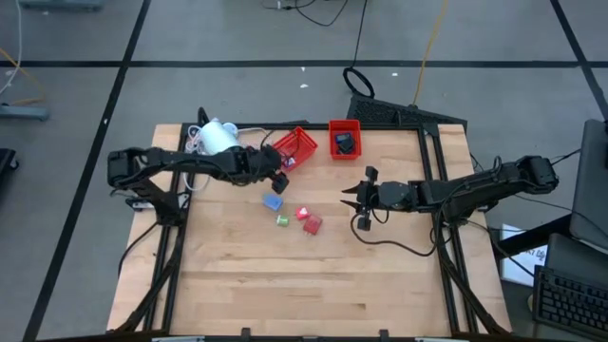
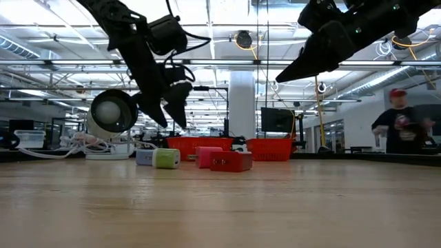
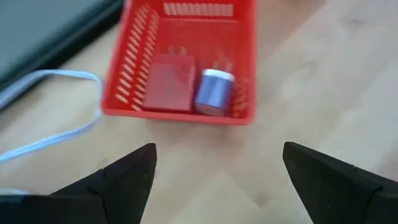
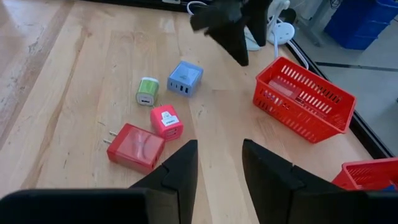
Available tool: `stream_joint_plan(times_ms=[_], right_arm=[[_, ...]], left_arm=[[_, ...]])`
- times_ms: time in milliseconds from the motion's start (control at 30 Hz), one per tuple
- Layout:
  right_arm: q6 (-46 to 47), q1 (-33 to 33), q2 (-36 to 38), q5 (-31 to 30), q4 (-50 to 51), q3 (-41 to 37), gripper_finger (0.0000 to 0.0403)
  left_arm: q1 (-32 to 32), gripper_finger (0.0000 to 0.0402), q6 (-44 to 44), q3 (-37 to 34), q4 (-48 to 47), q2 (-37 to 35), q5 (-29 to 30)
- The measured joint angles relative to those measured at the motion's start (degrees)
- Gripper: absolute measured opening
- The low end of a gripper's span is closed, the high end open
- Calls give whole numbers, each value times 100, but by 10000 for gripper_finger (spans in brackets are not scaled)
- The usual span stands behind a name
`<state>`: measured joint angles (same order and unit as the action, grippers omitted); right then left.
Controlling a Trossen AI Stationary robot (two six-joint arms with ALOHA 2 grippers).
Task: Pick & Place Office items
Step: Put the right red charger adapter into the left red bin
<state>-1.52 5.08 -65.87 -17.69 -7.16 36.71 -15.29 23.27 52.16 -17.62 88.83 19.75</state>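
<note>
My left gripper (image 1: 280,180) hangs open and empty just short of the left red tray (image 1: 306,142). Next target looks to be a charger (image 1: 273,201) inside that tray: descend squarely and keep clear of the tray wall. My right gripper (image 1: 355,202), open, waits beyond the red chargers (image 1: 308,220). The white lamp (image 1: 217,136) and its cable lie behind.

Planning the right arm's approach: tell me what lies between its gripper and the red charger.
Only bare wood, per the high view, between the right gripper and the red charger.
</note>
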Motion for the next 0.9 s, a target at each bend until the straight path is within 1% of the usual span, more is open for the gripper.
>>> stream_joint_plan(times_ms=[33,100,233,333,500,567,733,900], right_arm=[[0,0,0,0,-14,0,116],[2,0,0,0,-40,0,116],[2,1,0,4,-36,0,116],[2,4,0,4,-35,0,116],[0,4,0,7,-33,0,116],[2,4,0,4,-39,0,116],[2,4,0,4,-35,0,116],[42,4,0,5,-35,0,116]], left_arm=[[57,349,2,0,70,84,207],[137,349,-3,0,279,270,441],[182,349,14,0,632,621,582],[182,349,248,-4,753,831,569],[182,349,459,-7,1124,968,201],[184,349,485,-7,1419,958,106],[184,349,500,-4,2237,958,85],[184,349,422,-4,2770,958,83]])
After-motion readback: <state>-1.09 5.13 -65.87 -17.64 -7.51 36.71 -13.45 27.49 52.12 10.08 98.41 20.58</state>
